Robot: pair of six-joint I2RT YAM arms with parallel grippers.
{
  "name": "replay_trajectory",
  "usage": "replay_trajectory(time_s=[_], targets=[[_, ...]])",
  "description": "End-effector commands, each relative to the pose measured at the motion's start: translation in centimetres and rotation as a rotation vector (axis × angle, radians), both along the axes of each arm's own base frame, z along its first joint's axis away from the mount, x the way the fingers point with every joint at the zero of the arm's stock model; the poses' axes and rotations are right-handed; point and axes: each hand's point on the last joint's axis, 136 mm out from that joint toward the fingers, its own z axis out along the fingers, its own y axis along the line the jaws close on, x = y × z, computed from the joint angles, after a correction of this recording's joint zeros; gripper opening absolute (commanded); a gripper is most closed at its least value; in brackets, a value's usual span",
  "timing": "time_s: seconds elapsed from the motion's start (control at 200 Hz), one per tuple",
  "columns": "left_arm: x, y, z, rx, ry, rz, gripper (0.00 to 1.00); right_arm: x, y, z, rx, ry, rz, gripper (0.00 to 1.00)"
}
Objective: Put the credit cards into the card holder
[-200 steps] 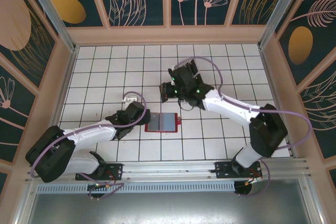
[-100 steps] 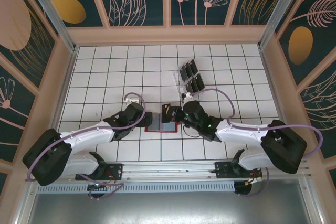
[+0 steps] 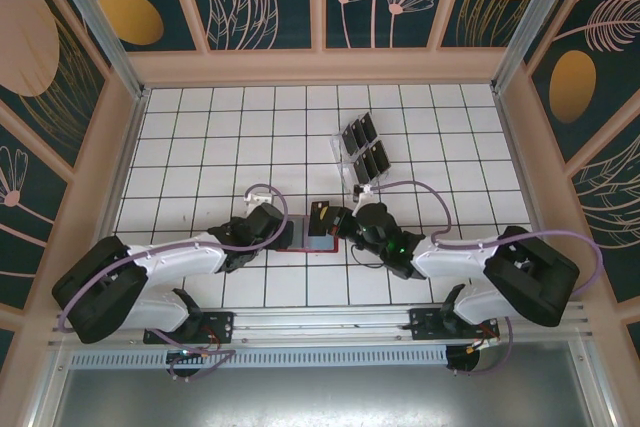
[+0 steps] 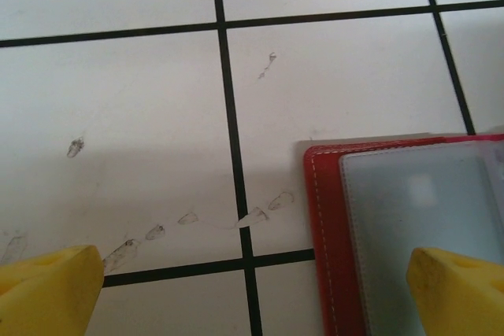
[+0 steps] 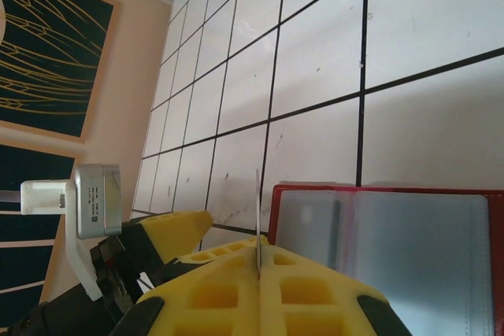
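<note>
The card holder (image 3: pixel 313 240) lies open and flat on the desk (image 3: pixel 200 127) near its front edge, grey-blue pockets up. One credit card (image 3: pixel 322 214) is held in the air above the holder, not yet in a pocket.

From here, the card's edge could miss the pocket mouth and skid across the slick plastic. It could also shove the holder along the desk, since nothing visibly pins it. With so thin a grip, the card might twist as well.

The right tool (image 5: pixel 257 273) is pressed together on that card (in its wrist view the card is a bare line rising from the yellow pads) and hangs over the holder's far right side. The left tool (image 4: pixel 252 293) is spread wide at the holder's left end, with one fingertip (image 4: pixel 453 289) over the pocket and the other over bare tile. I cannot tell whether it touches. The other cards (image 3: pixel 362 145) stand in a clear rack (image 3: pixel 346 159) farther back, well apart.
</note>
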Motion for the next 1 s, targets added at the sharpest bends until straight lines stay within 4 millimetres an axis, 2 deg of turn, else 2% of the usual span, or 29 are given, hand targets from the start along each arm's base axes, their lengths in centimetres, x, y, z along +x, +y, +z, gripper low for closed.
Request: replay_trajectory(time_s=[0.0, 0.395, 0.621, 0.996], targets=[[-0.7, 1.1, -1.2, 0.043, 0.026, 0.035, 0.99, 0.5, 0.1, 0.6, 0.045, -0.036, -0.035, 0.00], [-1.5, 2.0, -2.7, 0.067, 0.068, 0.090, 0.99, 0.7, 0.2, -0.7, 0.007, -0.076, -0.046, 0.00], [-1.7, 2.4, -2.9, 0.074, 0.076, 0.110, 0.99, 0.8, 0.3, -1.5, 0.006, -0.096, -0.047, 0.00], [-2.0, 2.5, -2.9, 0.068, 0.078, 0.119, 0.99, 0.8, 1.5, -2.7, 0.043, -0.073, -0.018, 0.00]])
